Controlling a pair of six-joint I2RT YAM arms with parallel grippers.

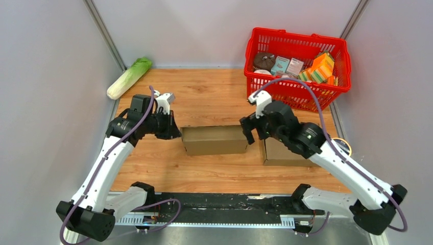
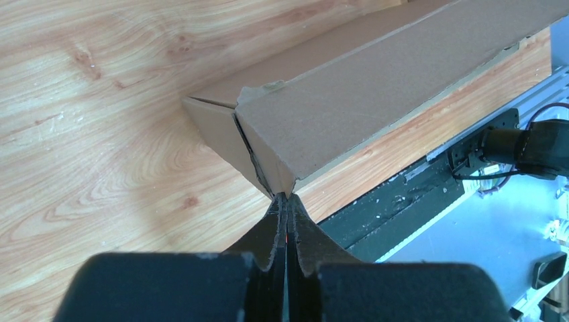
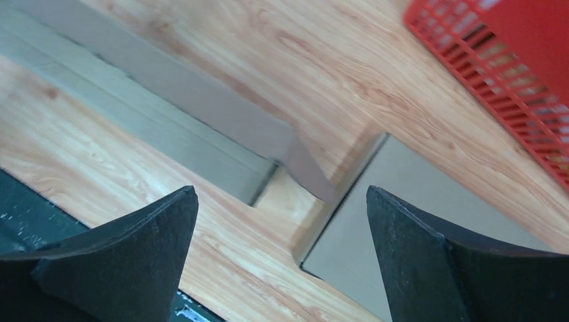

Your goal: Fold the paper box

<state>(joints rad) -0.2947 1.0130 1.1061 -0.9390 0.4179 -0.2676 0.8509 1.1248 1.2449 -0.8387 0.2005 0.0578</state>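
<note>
The paper box (image 1: 214, 140) is held up with its long axis left-right above the worktop (image 1: 204, 97) — the left fingers (image 2: 268, 231), pressed together, hold its left corner; the right fingers (image 3: 127, 258), wide apart and empty, face its right end.

Paper box (image 1: 214, 140) w/ flat cardboard (image 1: 277, 154) on its right — basket (image 1: 298, 94) behind.

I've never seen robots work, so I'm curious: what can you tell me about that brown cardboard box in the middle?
The brown cardboard box is long, low and rectangular, held above the wooden tabletop. Its left end shows flaps not fully closed. The shut left gripper holds that end's corner; the open right gripper sits by its right end.
</note>
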